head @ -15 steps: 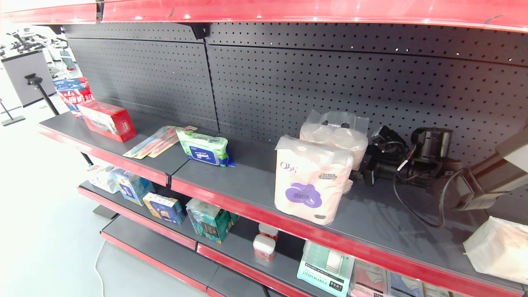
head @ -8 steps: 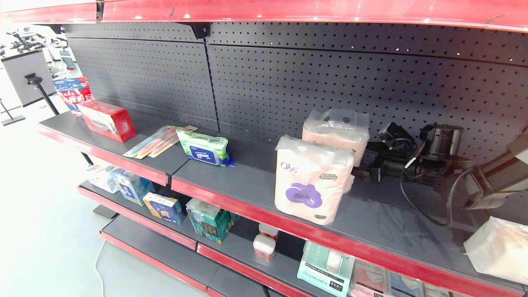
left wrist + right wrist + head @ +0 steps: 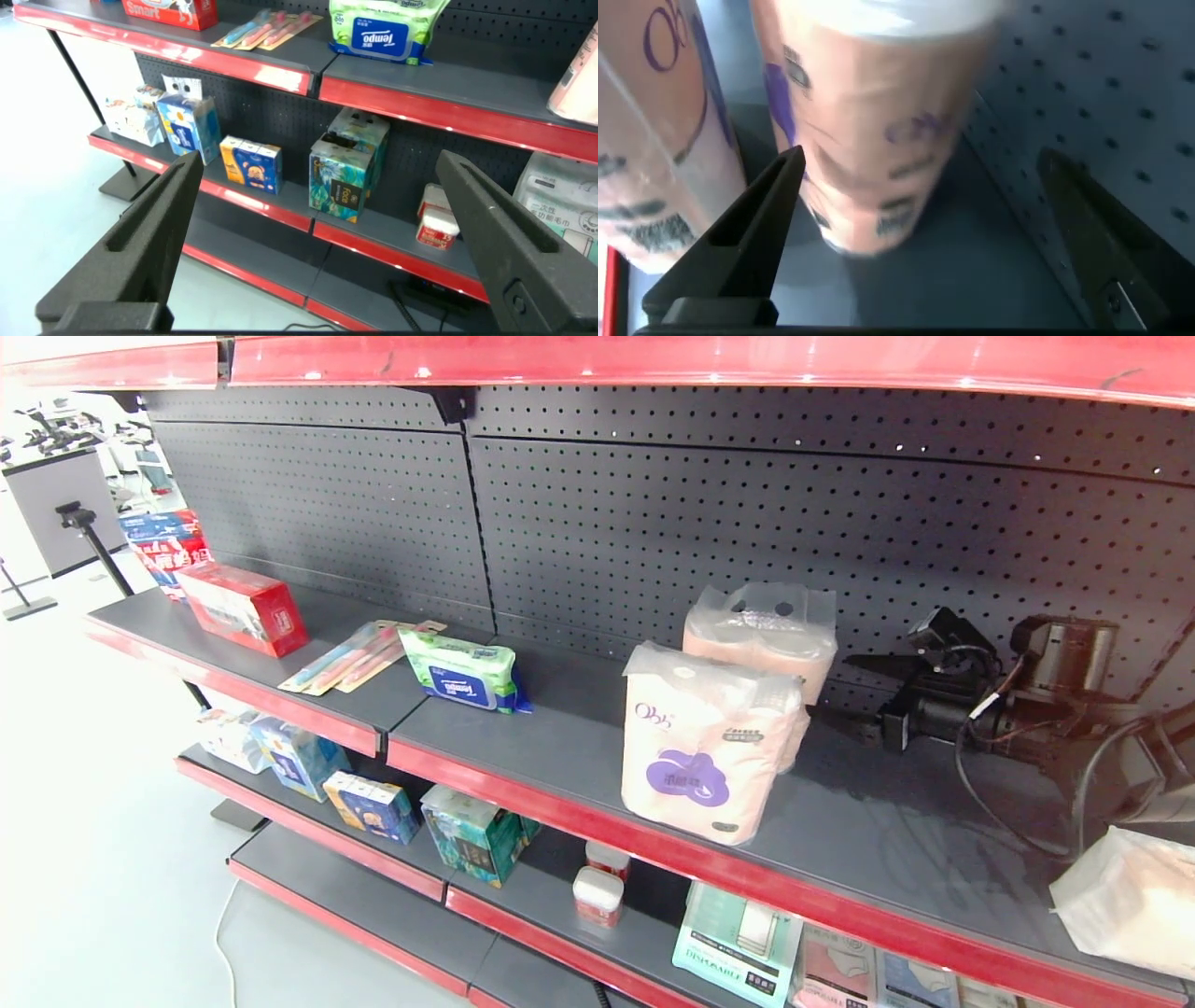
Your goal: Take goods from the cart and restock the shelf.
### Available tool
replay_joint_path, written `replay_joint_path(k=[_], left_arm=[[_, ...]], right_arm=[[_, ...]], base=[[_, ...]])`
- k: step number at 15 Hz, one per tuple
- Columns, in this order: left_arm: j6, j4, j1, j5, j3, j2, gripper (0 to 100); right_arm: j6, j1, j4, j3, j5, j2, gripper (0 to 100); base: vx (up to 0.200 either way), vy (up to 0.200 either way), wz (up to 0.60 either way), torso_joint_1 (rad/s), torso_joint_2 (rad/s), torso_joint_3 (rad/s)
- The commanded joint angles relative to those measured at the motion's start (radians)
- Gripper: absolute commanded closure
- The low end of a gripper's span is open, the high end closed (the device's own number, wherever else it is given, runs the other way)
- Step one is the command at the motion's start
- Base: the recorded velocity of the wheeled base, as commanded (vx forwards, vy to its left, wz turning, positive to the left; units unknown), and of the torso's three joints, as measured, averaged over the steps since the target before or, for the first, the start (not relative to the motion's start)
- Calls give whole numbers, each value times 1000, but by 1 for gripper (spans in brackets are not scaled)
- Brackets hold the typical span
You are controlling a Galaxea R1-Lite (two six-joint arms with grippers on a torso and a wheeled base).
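The rear pack of toilet rolls [image 3: 761, 635] stands upright on the shelf [image 3: 560, 747], tucked behind a matching front pack [image 3: 705, 747] and close to the pegboard back wall [image 3: 653, 523]. That looks like sensible stocking: one pack deep, one facing the aisle. The right gripper [image 3: 854, 693] sits just beside the rear pack, spread wide and gripping nothing, so I judge this pack placed. The left gripper [image 3: 318, 177] hangs lower, also spread and empty, facing the shelf below with its small boxes [image 3: 250, 163].

The shelf is dark metal with a red front lip. Along it lie a pack of wipes [image 3: 462, 672], toothbrushes [image 3: 359, 653] and a red box [image 3: 245, 609], close together. A pale floor [image 3: 93, 859] runs off to the left.
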Motion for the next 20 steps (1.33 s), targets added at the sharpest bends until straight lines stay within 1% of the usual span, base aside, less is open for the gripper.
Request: replay_joint_path(k=[1, 6, 10, 12, 14, 15, 16, 18, 19, 20], left_arm=[[0, -1, 1, 2, 0, 0, 0], [0, -1, 1, 0, 0, 0, 0], [0, -1, 1, 0, 0, 0, 0], [0, -1, 1, 2, 0, 0, 0], [0, -1, 1, 0, 0, 0, 0], [0, -1, 1, 0, 0, 0, 0], [0, -1, 1, 0, 0, 0, 0], [0, -1, 1, 0, 0, 0, 0], [0, -1, 1, 0, 0, 0, 0], [0, -1, 1, 0, 0, 0, 0]], right_arm=[[1, -25, -1, 51, 2, -61, 0], [-2, -64, -1, 179, 17, -154, 0], [10, -119, -1, 286, 14, -240, 0], [16, -142, 4, 360, 5, -306, 0], [17, -165, 15, 387, 4, -358, 0], [44, -174, 41, 380, 2, -403, 0], [67, -173, 48, 380, -16, -432, 0], [145, -154, 53, 390, -124, -492, 0], [218, -121, 91, 393, -240, -549, 0], [261, -99, 134, 432, -343, -624, 0]], base=[[0, 0, 0, 0, 0, 0], [0, 0, 0, 0, 0, 0], [0, 0, 0, 0, 0, 0], [0, 0, 0, 0, 0, 0], [0, 0, 0, 0, 0, 0], [0, 0, 0, 0, 0, 0], [0, 0, 0, 0, 0, 0], [0, 0, 0, 0, 0, 0], [0, 0, 0, 0, 0, 0], [0, 0, 0, 0, 0, 0]])
